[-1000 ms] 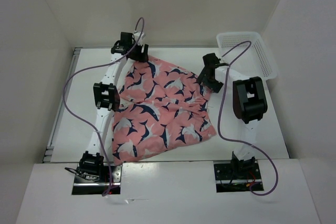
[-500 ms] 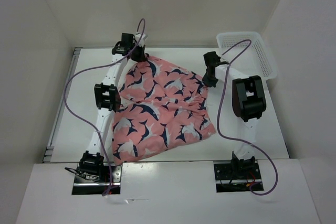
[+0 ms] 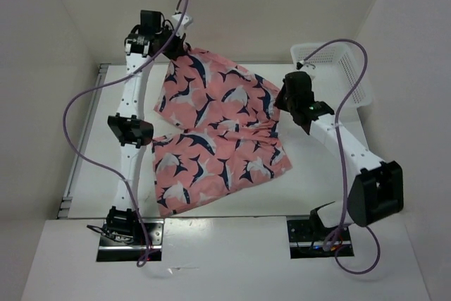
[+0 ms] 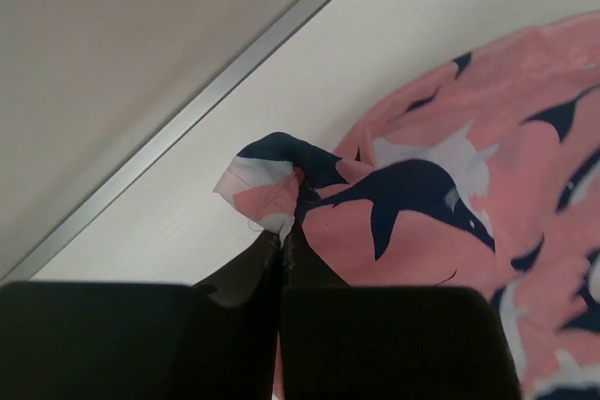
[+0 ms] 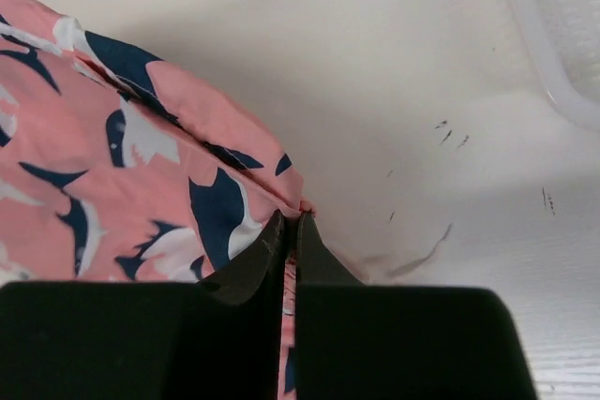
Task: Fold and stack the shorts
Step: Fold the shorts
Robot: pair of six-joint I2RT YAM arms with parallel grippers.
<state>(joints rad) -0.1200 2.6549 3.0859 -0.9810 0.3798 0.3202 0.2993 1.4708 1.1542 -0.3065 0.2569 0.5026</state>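
Observation:
The salmon-pink shorts [image 3: 218, 132] printed with navy-and-white sharks lie spread over the middle of the table, their far half raised off it. My left gripper [image 3: 174, 53] is shut on the far left corner of the shorts [image 4: 272, 185], held high near the back wall. My right gripper [image 3: 280, 100] is shut on the far right edge of the shorts [image 5: 225, 203], with the fabric pinched between the black fingertips. The near half of the shorts rests flat on the table.
A white mesh plastic basket [image 3: 356, 75] stands at the back right corner; its rim [image 5: 553, 72] shows in the right wrist view. White walls close in the table at the back and on both sides. A metal rail [image 4: 216, 100] runs along the table's left edge.
Both grippers shut on the far corners of the shorts and rose, pulling the far half up. The right arm's elbow swung down to the near right.

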